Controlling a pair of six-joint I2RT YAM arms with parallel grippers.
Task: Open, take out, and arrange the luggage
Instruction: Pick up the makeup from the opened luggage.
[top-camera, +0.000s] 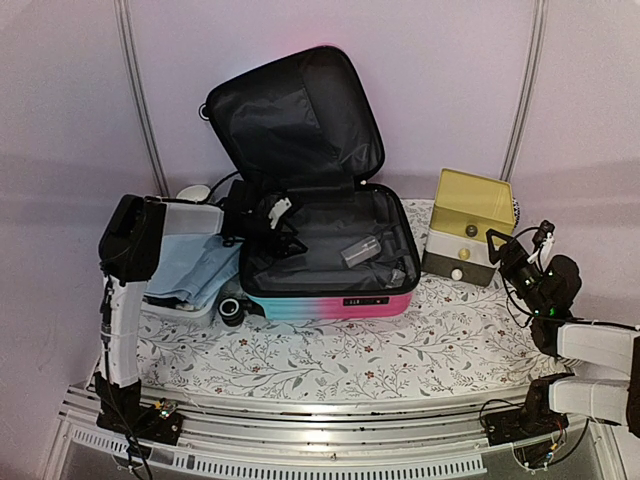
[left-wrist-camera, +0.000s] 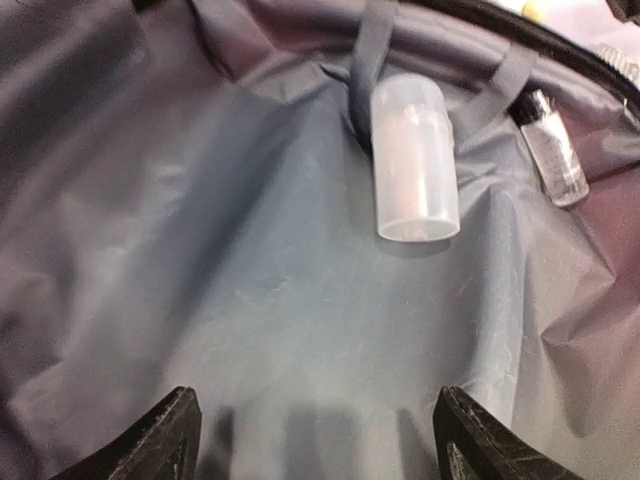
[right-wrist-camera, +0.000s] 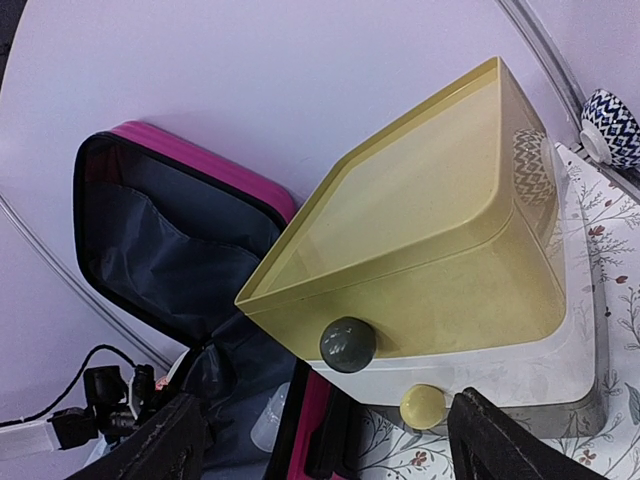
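Black lining under the left claw, with the case lying open mid-table.
The luggage (top-camera: 325, 300) lies open at the middle of the table (top-camera: 330, 362), its lid upright at the back and its pink-to-turquoise shell facing the arms. The left gripper (left-wrist-camera: 315, 440) hangs inside the lower half, jaws spread wide and empty, close over the lining. A clear plastic bottle (left-wrist-camera: 413, 160) lies just ahead of it. The right gripper (right-wrist-camera: 330, 450), jaws also apart, hovers right of the case, facing the yellow-topped drawer box (right-wrist-camera: 430, 250).
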